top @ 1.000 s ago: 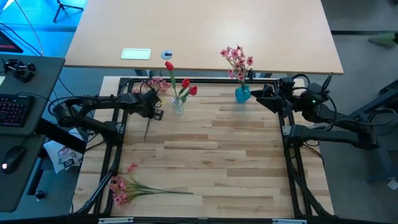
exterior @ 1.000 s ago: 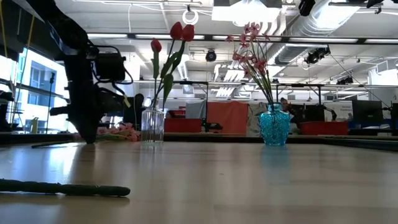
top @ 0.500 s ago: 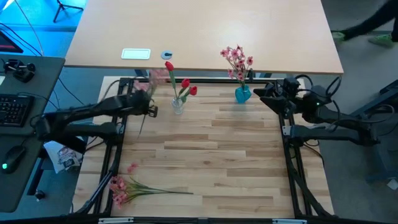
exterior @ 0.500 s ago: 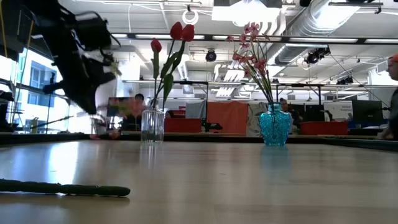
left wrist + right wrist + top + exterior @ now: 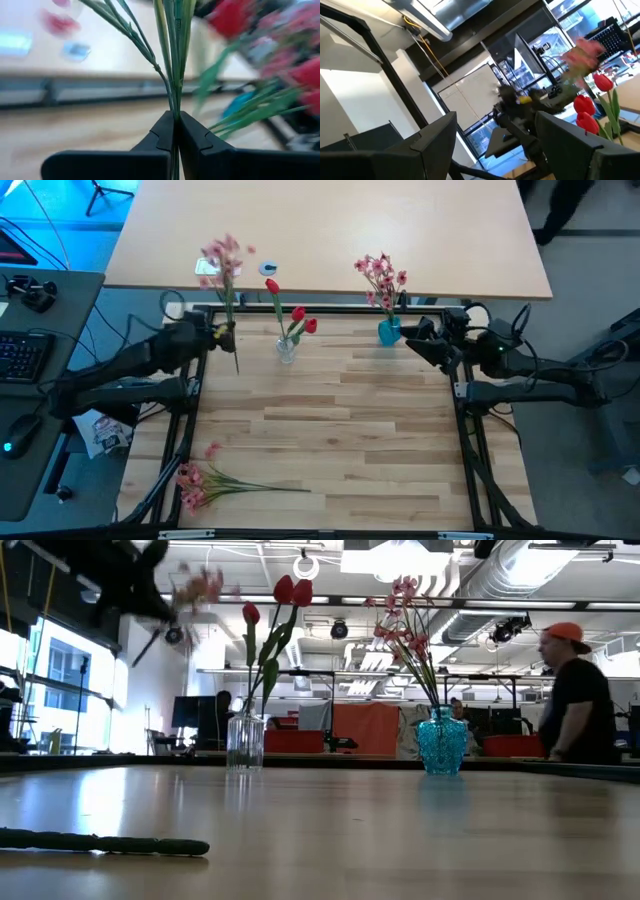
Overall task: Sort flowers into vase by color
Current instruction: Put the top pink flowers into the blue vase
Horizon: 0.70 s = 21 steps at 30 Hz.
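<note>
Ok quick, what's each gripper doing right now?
Left gripper: shut on the pink flower spray, lifted off the table.
Right gripper: open, empty, beside the blue vase.

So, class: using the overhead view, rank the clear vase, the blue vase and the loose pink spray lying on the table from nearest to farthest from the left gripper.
1. The clear vase, just to the right of the left gripper, at the table's far edge.
2. The blue vase, farther right along that edge, beside the right gripper.
3. The loose pink spray, at the near left corner.

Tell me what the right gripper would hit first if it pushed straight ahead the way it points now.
Probably the left arm; the open right gripper points toward it from across the table, though slightly upward.
</note>
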### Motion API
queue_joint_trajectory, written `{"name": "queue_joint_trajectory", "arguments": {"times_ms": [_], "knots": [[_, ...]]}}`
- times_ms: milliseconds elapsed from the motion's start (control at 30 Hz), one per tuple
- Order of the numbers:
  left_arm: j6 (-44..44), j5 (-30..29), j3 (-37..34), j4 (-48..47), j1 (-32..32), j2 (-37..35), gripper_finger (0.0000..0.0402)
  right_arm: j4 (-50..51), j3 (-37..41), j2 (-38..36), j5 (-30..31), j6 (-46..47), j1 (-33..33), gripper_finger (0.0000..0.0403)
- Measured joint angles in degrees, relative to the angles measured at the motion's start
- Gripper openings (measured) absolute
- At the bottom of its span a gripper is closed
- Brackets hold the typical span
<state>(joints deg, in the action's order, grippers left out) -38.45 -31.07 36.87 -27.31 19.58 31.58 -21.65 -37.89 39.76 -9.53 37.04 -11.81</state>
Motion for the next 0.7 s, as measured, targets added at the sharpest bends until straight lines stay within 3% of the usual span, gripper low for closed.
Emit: {"name": "queue_joint_trajectory", "arguments": {"times_ms": [233,333,500,700], "knots": [[13.1,-0.6,12.3,4.7,-6.3,-0.6,0.0,0.0,0.0,2.8,0.0,-0.5,0.0,0.0265],[16.9,5.3,14.5,9.9,-9.6,0.6,0.0,-1.7,0.0,4.0,0.0,0.1,0.0,0.0265],[20.4,21.5,14.5,19.0,-15.9,2.6,0.0,-10.8,0.0,7.0,0.3,0.5,0.7,0.0265],[19.0,25.7,13.2,25.3,-27.0,6.5,0.0,-20.3,0.0,12.4,4.0,0.1,5.6,0.0265]]}}
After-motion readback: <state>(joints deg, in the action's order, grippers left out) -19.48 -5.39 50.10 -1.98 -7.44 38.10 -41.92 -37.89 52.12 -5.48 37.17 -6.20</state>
